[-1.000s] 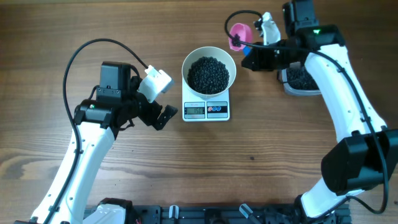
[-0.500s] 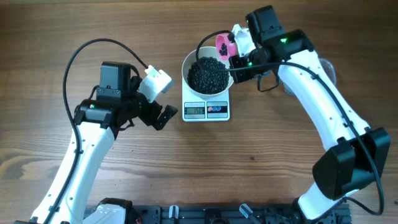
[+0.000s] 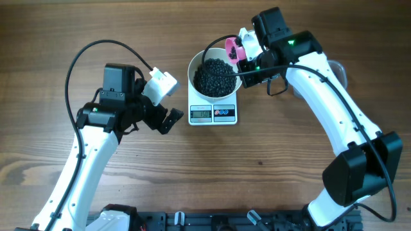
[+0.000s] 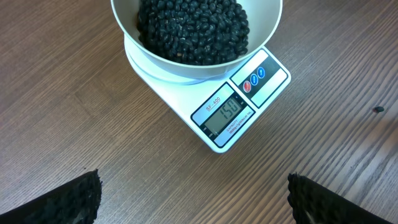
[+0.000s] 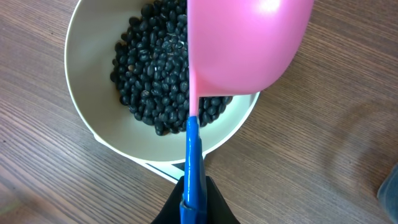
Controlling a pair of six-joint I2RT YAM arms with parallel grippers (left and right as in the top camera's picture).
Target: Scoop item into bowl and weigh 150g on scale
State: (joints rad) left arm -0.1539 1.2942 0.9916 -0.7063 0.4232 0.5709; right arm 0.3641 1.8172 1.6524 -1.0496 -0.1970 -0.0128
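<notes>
Overhead view: white bowl (image 3: 191,76) sits on the scale (image 3: 214,114), centre of table, heaped w/ black beans (image 3: 215,77). Right gripper (image 3: 247,63) is clenched on the handle of a scoop (image 3: 231,47), which hangs tipped on its side over the bowl's rim at approx 1 o'clock. Can see from here that a few beans remain in it. Left gripper (image 3: 169,120) hangs at about 8 o'clock from the scale, apart from it, fingers spread, nothing between them. A clear container (image 3: 338,70) at 3 o'clock is mostly hidden under the right arm; only a sliver shows.

Left wrist view: finger pads (image 4: 59,199) are cut off at the bottom corners. Scale (image 4: 239,109) display looks like 150, digits small. Bowl (image 4: 267,25) is cropped at 12 o'clock, beans (image 4: 193,25) inside. One stray bean (image 4: 377,110) lies on the wood at 3 o'clock.

Right wrist view: scoop (image 5: 249,43) shows only its pink outside, inside hidden, covering the bowl's (image 5: 81,99) 2 o'clock part. Blue handle (image 5: 193,155) runs down into the gripper (image 5: 194,200), mostly out of frame.
</notes>
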